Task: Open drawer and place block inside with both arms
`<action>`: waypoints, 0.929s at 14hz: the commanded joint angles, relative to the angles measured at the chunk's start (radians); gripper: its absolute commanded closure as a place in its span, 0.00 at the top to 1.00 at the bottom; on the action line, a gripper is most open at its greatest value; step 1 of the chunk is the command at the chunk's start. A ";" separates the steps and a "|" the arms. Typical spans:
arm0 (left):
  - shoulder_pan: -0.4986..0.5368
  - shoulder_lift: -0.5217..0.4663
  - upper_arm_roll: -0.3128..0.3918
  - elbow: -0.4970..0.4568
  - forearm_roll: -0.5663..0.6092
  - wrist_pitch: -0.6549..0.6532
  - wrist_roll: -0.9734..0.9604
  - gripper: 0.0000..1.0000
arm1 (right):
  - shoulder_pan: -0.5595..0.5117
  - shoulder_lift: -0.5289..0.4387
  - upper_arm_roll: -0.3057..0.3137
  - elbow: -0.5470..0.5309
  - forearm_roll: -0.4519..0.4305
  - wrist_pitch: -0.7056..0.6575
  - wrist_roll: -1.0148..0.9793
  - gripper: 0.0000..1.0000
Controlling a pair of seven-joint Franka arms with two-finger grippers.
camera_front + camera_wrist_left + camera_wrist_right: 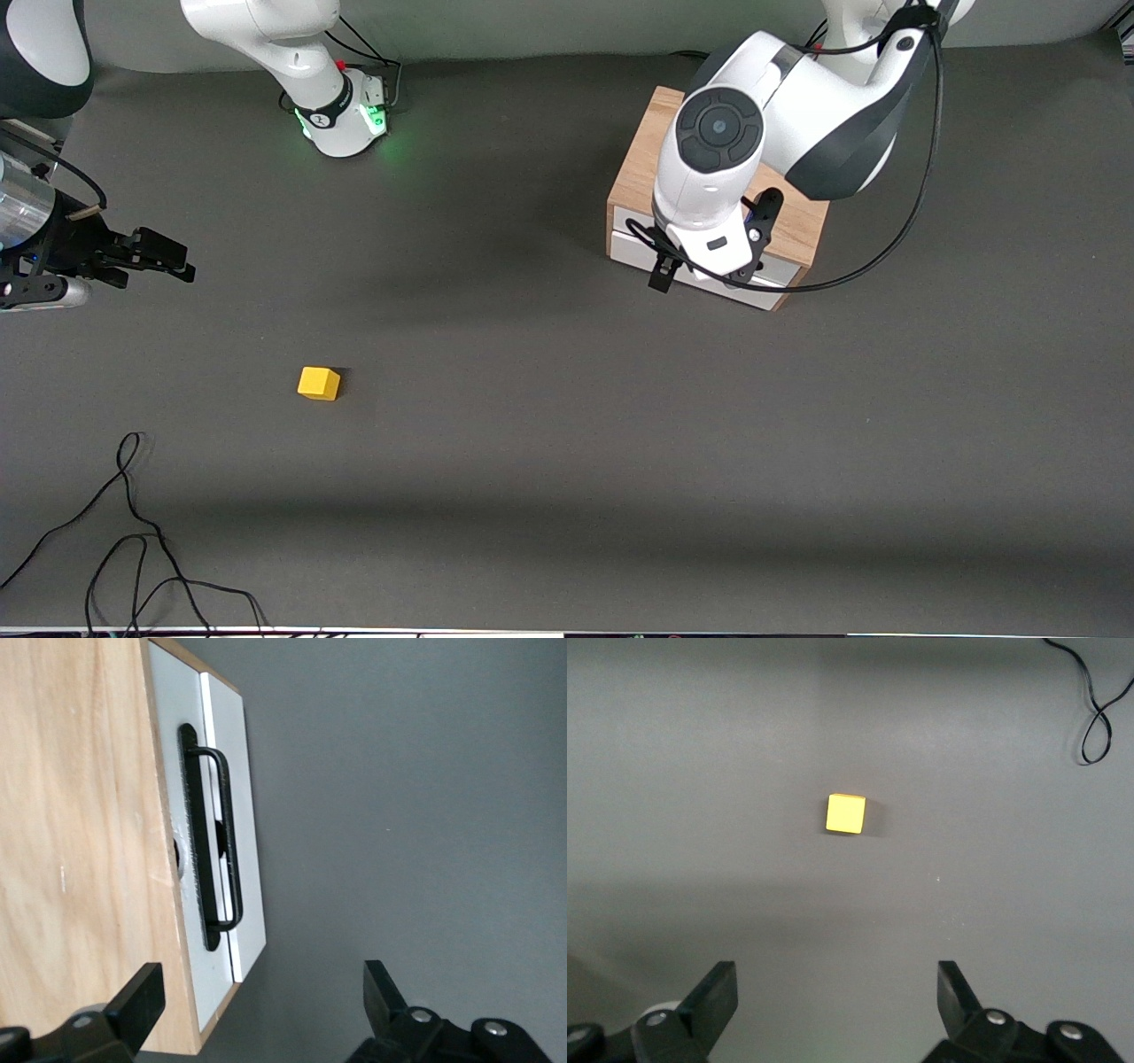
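Drawer (709, 276) shut, white front facing front camera, handle (221, 842) lengthwise along front. Left gripper (261, 1001) above it, fingers wide. Block (319, 383) on table (567, 461) toward right arm's end; right gripper (833, 997) wide, apart.

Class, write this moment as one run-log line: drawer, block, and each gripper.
drawer: shut | block: on table, untouched | left gripper: open, over cabinet front | right gripper: open, above table, apart from block

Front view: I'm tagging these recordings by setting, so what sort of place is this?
Probably a robotics lab bench: a grey table with two fixed arms, a small test cabinet, a yellow block, and loose cables.
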 commanded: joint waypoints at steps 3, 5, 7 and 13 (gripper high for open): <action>-0.022 -0.002 0.008 -0.080 -0.001 -0.010 -0.001 1.00 | -0.027 0.013 0.015 0.014 -0.012 -0.014 0.002 1.00; -0.021 0.000 0.008 -0.122 0.004 0.018 0.000 1.00 | -0.051 0.013 0.036 0.014 -0.012 -0.014 -0.001 1.00; -0.022 0.000 0.008 -0.180 0.013 0.076 0.002 1.00 | -0.055 0.012 0.042 0.014 -0.014 -0.013 0.002 1.00; -0.022 0.043 0.008 -0.249 0.070 0.196 0.020 1.00 | -0.052 -0.004 0.032 0.003 -0.014 -0.039 -0.001 1.00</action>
